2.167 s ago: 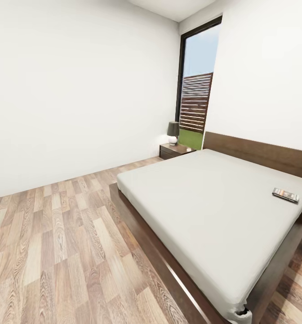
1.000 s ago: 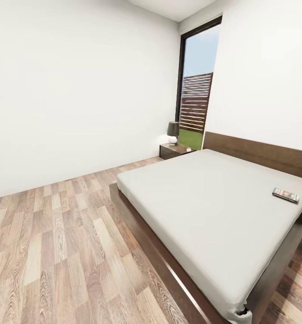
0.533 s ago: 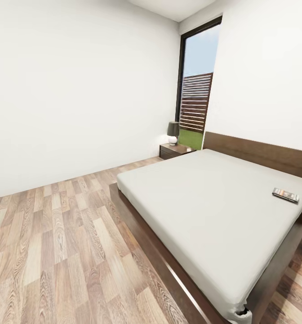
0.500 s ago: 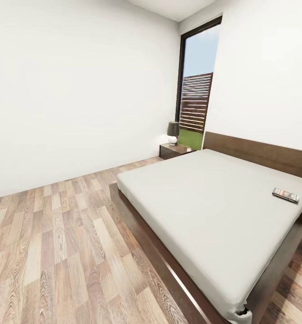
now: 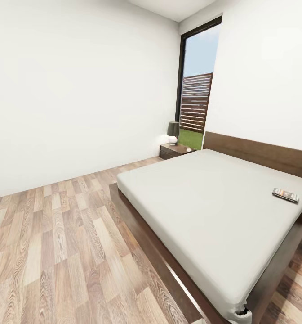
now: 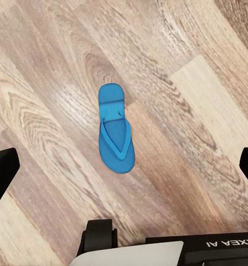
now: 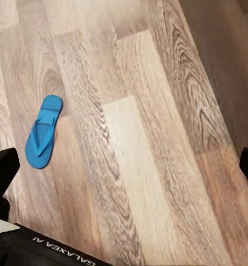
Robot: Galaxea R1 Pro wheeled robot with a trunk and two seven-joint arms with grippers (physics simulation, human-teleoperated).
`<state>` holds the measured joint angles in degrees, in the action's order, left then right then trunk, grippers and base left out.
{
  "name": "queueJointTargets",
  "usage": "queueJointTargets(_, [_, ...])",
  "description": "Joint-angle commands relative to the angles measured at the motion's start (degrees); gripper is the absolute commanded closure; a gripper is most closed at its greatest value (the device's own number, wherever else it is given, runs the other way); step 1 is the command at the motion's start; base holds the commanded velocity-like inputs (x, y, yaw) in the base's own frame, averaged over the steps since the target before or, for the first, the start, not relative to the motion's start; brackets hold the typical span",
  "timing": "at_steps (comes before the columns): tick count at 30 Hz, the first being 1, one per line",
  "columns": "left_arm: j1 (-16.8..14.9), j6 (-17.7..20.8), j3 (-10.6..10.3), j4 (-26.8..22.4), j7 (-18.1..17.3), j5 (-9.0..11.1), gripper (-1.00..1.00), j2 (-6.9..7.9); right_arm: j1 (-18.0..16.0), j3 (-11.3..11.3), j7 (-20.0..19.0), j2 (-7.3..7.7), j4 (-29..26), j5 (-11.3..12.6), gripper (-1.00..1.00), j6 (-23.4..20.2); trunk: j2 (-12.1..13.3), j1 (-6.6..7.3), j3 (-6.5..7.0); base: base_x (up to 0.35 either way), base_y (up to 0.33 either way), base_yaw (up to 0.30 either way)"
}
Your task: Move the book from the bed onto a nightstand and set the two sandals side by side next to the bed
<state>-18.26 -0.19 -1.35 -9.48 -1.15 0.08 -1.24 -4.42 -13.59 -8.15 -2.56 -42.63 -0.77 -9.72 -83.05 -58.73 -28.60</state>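
Nothing's moved lately: book (image 5: pixel 285 195) sits on the bed (image 5: pixel 205 202), far right; nightstand (image 5: pixel 175 150) far off. Sandal (image 6: pixel 115 128) flat on the floor (image 6: pixel 174 100), both fingers spread wide, empty.

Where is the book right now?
In the head view the book lies flat on the bed, at the mattress's right side, below the headboard and far from the nightstand.

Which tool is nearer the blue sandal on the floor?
Left, by appearance. The sandal lies centred between the left tool's open fingertips; in the right wrist view it sits off beside one finger.
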Motion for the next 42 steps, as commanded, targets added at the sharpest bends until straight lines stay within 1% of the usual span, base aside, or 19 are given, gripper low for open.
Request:
queueJointTargets(1, [0.0,0.0,-0.1,0.0,-0.1,0.0,-1.0,0.01,0.0,-0.4,-0.1,0.0,-2.2,-0.1,-1.0,-0.8,0.0,0.0,-0.06,0.0,0.0,0.0])
queueJointTargets(2, [0.0,0.0,-0.1,0.0,-0.1,0.0,-1.0,0.01,0.0,-0.8,-0.1,0.0,-4.5,-0.1,-1.0,-1.2,0.0,0.0,-0.06,0.0,0.0,0.0])
queueJointTargets(3, [0.0,0.0,-0.1,0.0,-0.1,0.0,-1.0,0.01,0.0,-0.8,-0.1,0.0,-4.5,-0.1,-1.0,-1.2,0.0,0.0,-0.06,0.0,0.0,0.0])
queueJointTargets(6, [0.0,-0.1,-0.1,0.0,-0.1,0.0,-1.0,0.01,0.1,-1.4,-0.1,0.01,-11.4,-0.1,-1.0,-2.2,0.0,0.0,-0.06,0.0,0.0,0.0])
queueJointTargets(7, [0.0,-0.1,-0.1,0.0,-0.1,0.0,-1.0,0.01,0.1,-1.4,-0.1,0.01,-11.4,-0.1,-1.0,-2.2,0.0,0.0,-0.06,0.0,0.0,0.0])
queueJointTargets(11, [0.0,-0.1,-0.1,0.0,-0.1,0.0,-1.0,0.01,0.1,-1.9,-0.1,-0.02,-20.4,-0.1,-1.0,-4.4,0.0,0.0,-0.06,0.0,0.0,0.0])
queueJointTargets(12, [0.0,-0.1,-0.1,0.0,-0.1,0.0,-1.0,0.01,0.1,-1.9,-0.1,-0.02,-20.4,-0.1,-1.0,-4.4,0.0,0.0,-0.06,0.0,0.0,0.0])
queueJointTargets(13, [0.0,-0.1,-0.1,0.0,-0.1,0.0,-1.0,0.01,0.1,-2.0,-0.1,-0.03,-22.6,-0.1,-1.0,-5.2,0.0,0.0,-0.06,0.0,0.0,0.0])
queueJointTargets(14, [0.0,-0.1,-0.1,0.0,-0.1,0.0,-1.0,0.01,0.1,-2.0,-0.1,-0.03,-22.6,-0.1,-1.0,-5.2,0.0,0.0,-0.06,0.0,0.0,0.0])
queueJointTargets(19, [0.0,-0.1,-0.1,0.0,-0.1,0.0,-1.0,0.01,0.2,-1.9,-0.1,-0.02,-32.6,-0.1,-1.0,-9.7,0.0,0.0,-0.06,0.0,0.0,0.0])
queueJointTargets(20, [0.0,-0.1,-0.1,0.0,-0.1,0.0,-1.0,0.01,0.2,-1.9,-0.1,-0.02,-32.6,-0.1,-1.0,-9.7,0.0,0.0,-0.06,0.0,0.0,0.0])
queueJointTargets(22, [0.0,0.0,-0.1,0.0,-0.1,0.0,-1.0,0.01,0.2,-1.8,-0.1,-0.01,-36.2,-0.1,-1.0,-11.3,0.0,0.0,-0.06,0.0,0.0,0.0])
queueJointTargets(23, [0.0,0.0,-0.1,0.0,-0.1,0.0,-1.0,0.01,0.2,-1.8,-0.1,-0.01,-36.2,-0.1,-1.0,-11.3,0.0,0.0,-0.06,0.0,0.0,0.0])
queueJointTargets(26, [0.0,0.0,-0.1,0.0,-0.1,0.0,-1.0,0.01,0.2,-1.7,-0.1,0.0,-40.6,-0.1,-1.0,-12.9,0.0,0.0,-0.06,0.0,0.0,0.0])
queueJointTargets(27, [0.0,0.0,-0.1,0.0,-0.1,0.0,-1.0,0.01,0.2,-1.7,-0.1,0.0,-40.6,-0.1,-1.0,-12.9,0.0,0.0,-0.06,0.0,0.0,0.0])
queueJointTargets(32, [0.0,0.0,-0.1,0.0,-0.1,0.0,-1.0,0.01,0.2,-1.5,-0.1,0.11,-45.5,-0.1,-1.0,-13.9,0.0,0.0,-0.06,0.0,0.0,0.0])
queueJointTargets(42, [0.0,0.0,-0.1,0.0,-0.2,0.0,-1.0,0.01,0.2,-1.4,-0.1,0.19,-47.5,0.0,-1.0,-13.9,0.0,0.0,-0.06,0.0,0.0,0.0])
